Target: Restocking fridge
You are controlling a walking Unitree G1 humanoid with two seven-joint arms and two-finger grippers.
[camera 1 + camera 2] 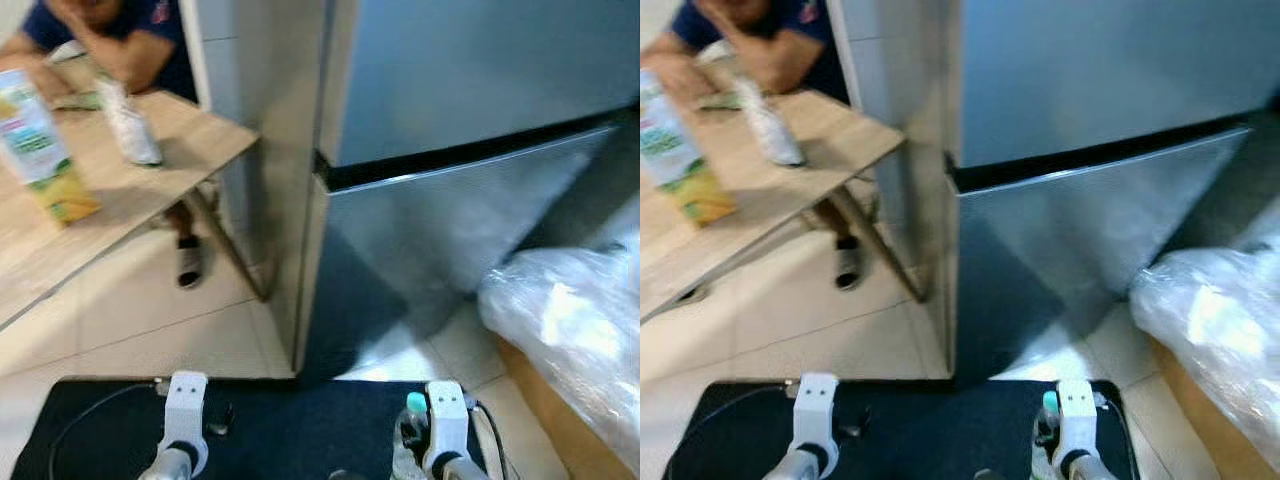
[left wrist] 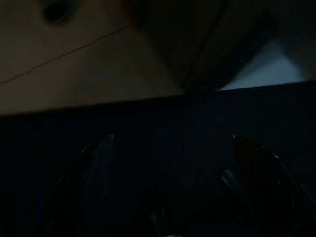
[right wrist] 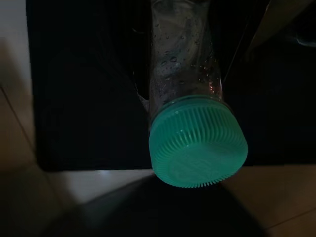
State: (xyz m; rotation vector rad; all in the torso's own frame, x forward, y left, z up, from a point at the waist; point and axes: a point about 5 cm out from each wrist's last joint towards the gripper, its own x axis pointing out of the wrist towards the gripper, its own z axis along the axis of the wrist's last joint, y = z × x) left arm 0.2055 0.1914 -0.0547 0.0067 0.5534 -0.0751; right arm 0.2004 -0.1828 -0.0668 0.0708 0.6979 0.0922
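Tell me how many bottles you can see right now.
1: a clear bottle with a green cap, held in the right claw, low in front of the fridge. Others may be hidden.

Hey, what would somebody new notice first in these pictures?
The tall silver fridge straight ahead, its doors shut. Then the clear bottle with a green cap, held by the right gripper low in front of the fridge. To the left, a juice carton stands on a wooden table where a person sits.
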